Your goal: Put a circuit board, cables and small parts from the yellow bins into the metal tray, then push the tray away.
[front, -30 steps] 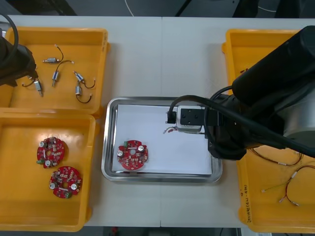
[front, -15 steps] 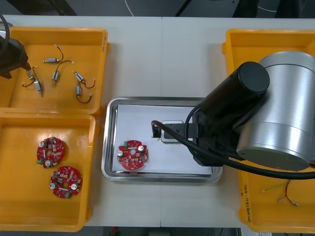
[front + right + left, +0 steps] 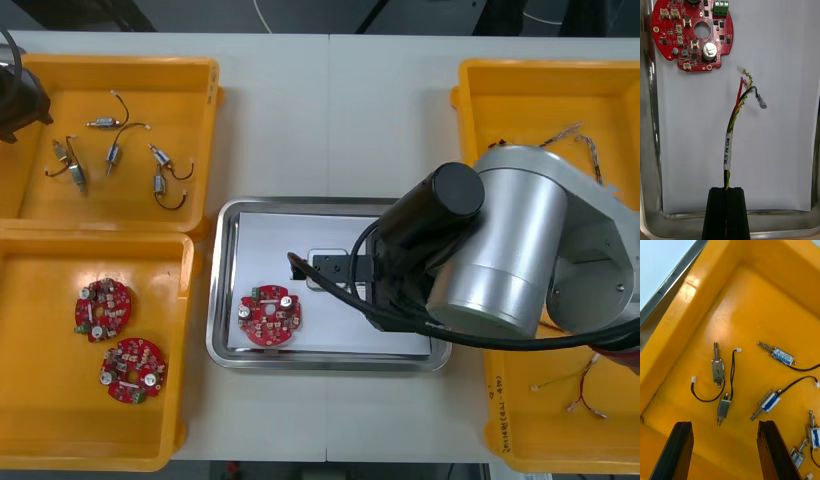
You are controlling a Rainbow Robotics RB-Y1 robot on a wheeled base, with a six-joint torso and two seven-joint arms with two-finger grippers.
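My right gripper is shut on a red, yellow and black cable with a white label. It holds the cable low over the white inside of the metal tray, the free end reaching toward a round red circuit board. In the front view the right gripper hangs over the tray's middle, just right of the board. My left gripper is open above small metal parts with black leads in the far left yellow bin.
Two more red circuit boards lie in the near left bin. Several small metal parts are scattered in the far left bin. The right bins hold cables, partly covered by the right arm.
The right arm has carried the cable leftward across the tray toward the board. The left arm has drawn back toward the far left corner of its bin.
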